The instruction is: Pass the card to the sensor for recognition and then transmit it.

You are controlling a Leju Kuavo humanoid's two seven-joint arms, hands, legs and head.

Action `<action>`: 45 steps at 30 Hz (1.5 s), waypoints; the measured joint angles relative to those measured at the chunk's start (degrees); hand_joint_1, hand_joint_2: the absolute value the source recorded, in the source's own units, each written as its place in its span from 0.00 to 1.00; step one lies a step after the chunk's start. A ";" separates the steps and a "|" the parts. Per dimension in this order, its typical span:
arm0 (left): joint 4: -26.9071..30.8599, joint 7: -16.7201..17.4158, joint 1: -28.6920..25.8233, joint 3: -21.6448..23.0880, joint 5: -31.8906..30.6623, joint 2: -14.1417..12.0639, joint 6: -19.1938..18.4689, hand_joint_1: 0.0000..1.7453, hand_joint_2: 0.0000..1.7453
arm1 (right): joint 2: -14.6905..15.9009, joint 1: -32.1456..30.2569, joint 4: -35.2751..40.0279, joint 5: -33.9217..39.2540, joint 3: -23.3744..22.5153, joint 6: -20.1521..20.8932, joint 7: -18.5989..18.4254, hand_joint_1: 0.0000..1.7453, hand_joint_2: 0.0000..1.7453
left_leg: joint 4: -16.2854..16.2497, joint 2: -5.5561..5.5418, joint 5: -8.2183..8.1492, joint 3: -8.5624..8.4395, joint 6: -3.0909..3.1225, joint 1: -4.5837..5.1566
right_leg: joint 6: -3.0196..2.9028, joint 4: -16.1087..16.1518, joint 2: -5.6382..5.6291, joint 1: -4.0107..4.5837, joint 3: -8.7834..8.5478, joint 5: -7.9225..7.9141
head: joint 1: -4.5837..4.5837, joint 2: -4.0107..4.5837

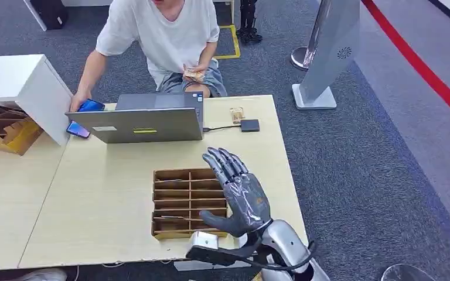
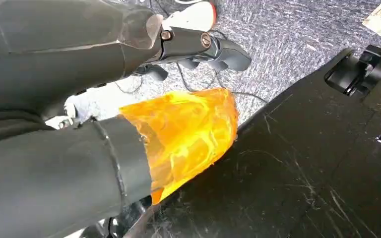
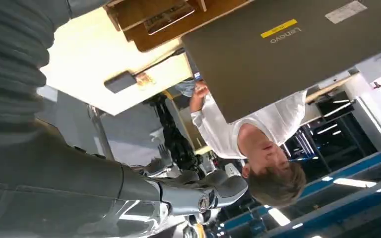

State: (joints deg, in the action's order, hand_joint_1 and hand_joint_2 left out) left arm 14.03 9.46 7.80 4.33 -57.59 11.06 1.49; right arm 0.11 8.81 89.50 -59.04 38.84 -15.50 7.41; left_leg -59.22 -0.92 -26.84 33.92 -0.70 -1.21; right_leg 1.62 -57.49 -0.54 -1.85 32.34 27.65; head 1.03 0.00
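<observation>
Fingers point(image 1: 225, 161) of the right hand point(image 1: 240, 196) are spread and extended, holding nothing, with the palm raised above the right part of the wooden slotted tray point(image 1: 179, 202) near the table's point(image 1: 94, 193) near edge. The left hand point(image 2: 198, 42) hangs low over grey carpet beside dark parts of the robot; its fingers look extended with nothing in them, though its amber-tipped thumb point(image 2: 188, 131) hides much of it, so I cannot tell its state for sure.

A card point(image 1: 167, 217) seems to lie in 1 of the tray's near slots, to the left of the right hand's thumb; the right wrist view also shows a flat card point(image 3: 168, 15) in a compartment. Farther out, a small black sensor box point(image 1: 249, 124) sits on the far right of the table, cabled to the laptop point(image 1: 146, 120). A person point(image 1: 164, 35) sits behind the laptop, 1 hand on a blue phone point(image 1: 91, 106) at the far left.

My judgement: the task is at its opening step, the reach for a card. The next move calls for lowering the right hand into the slot, pinching the thin card by its edge, then carrying it far and right to the sensor.
</observation>
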 joint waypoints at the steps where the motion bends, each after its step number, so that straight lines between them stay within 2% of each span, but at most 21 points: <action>1: 0.11 0.06 0.03 0.20 0.00 -0.02 -0.22 0.00 0.00 | 0.24 0.68 -0.43 -1.42 0.71 -0.07 -0.95 0.00 1.00 | 0.00 0.01 0.00 -0.01 0.00 0.00 | 0.00 0.00 -0.02 0.00 0.00 -0.01 | 0.02 0.00; 6: 0.48 0.35 0.29 0.46 0.28 -0.02 -0.48 0.00 0.00 | 1.28 3.27 -1.91 -6.85 3.63 0.13 -4.38 0.00 1.00 | 0.00 0.01 0.00 -0.01 0.00 0.00 | 0.00 0.00 -0.01 0.00 0.00 -0.01 | 0.02 0.00; 11: 0.57 0.35 0.41 0.81 0.70 -0.02 -0.48 0.00 0.00 | 2.01 6.03 -4.59 -10.55 6.10 1.97 -7.67 0.00 1.00 | 0.00 0.00 0.00 -0.01 0.00 0.00 | 0.00 0.00 -0.02 0.00 0.00 -0.01 | 0.00 0.00; 24: 0.57 0.35 0.43 1.62 0.74 -0.02 -0.48 0.00 0.00 | 2.49 7.68 -7.06 -11.23 7.76 2.19 -8.04 0.00 1.00 | 0.00 0.01 0.00 -0.01 0.00 0.00 | -0.01 0.00 -0.02 0.00 0.00 -0.01 | 0.02 0.00; 34: 0.85 0.35 0.44 1.70 1.14 -0.02 -0.55 0.00 0.00 | 2.21 10.19 -10.91 -10.84 9.31 4.42 -10.71 0.00 1.00 | 0.00 0.00 0.01 -0.01 0.00 0.00 | 0.00 -0.01 -0.02 0.00 0.00 -0.01 | 0.00 0.00; 45: 0.87 0.35 0.45 2.66 1.68 -0.02 -0.48 0.00 0.00 | 1.36 11.02 -13.70 -10.18 9.31 5.25 -11.60 0.08 1.00 | 0.00 0.01 0.00 -0.01 0.00 0.00 | -0.01 -0.01 -0.02 0.00 0.00 -0.01 | 0.02 0.00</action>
State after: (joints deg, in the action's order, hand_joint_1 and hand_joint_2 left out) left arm 14.91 9.81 8.25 6.99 -55.91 11.04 1.01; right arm 1.47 19.82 75.80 -69.22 48.15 -10.25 -4.20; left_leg -59.22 -0.91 -26.84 33.92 -0.70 -1.21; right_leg 1.61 -57.49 -0.56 -1.85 32.34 27.65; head 1.05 0.00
